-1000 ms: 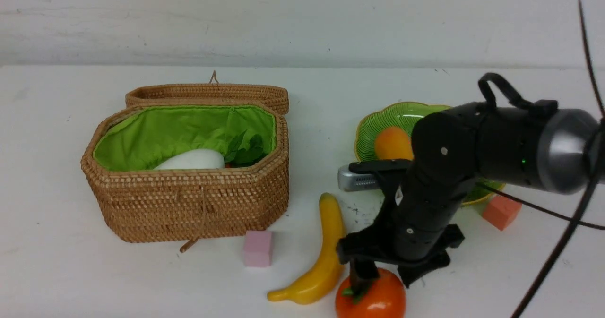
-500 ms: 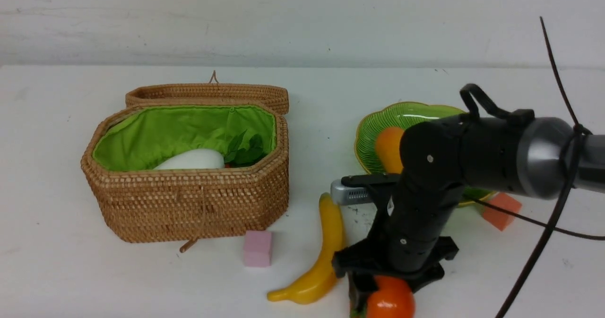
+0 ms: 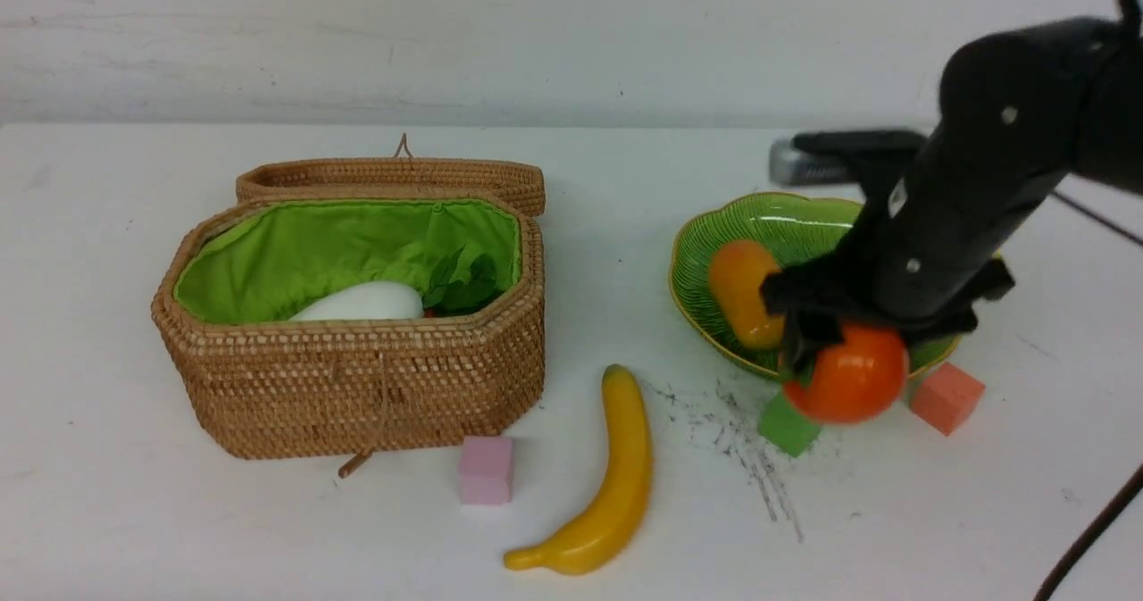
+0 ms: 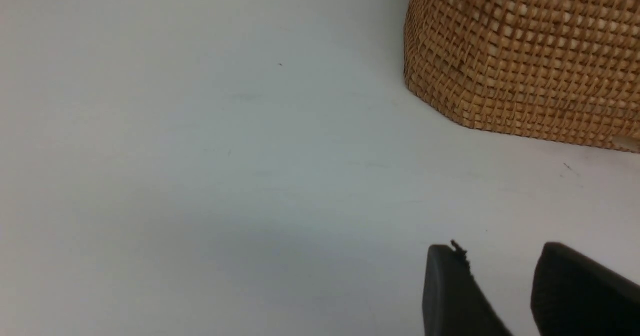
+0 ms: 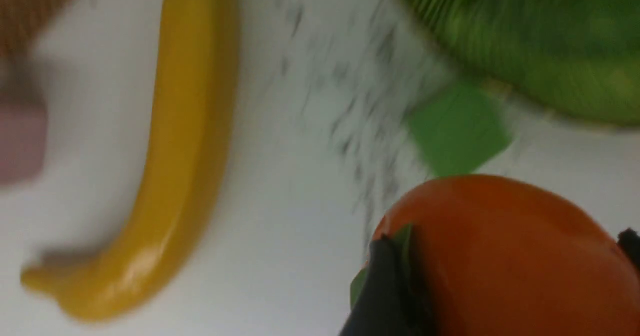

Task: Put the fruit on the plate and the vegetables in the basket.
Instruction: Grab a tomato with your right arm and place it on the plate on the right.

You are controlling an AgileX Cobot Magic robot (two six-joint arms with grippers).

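- Right hand [image 3: 835, 338]: clamped on round orange fruit [image 3: 848, 376], raised off bench, at near rim of green plate [image 3: 768, 217].
- Plate centre: beyond and slightly left of fruit; mango [image 3: 741, 302] occupies left side.
- Left hand [image 4: 500, 296]: fingers apart, nothing between, beside basket [image 3: 357, 378]; farther from plate.

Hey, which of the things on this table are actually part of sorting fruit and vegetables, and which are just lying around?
Part of the job:
banana
mango
orange-red fruit, held by the right gripper
white eggplant
plate
basket

Just lying about:
pink cube
green cube
coral cube
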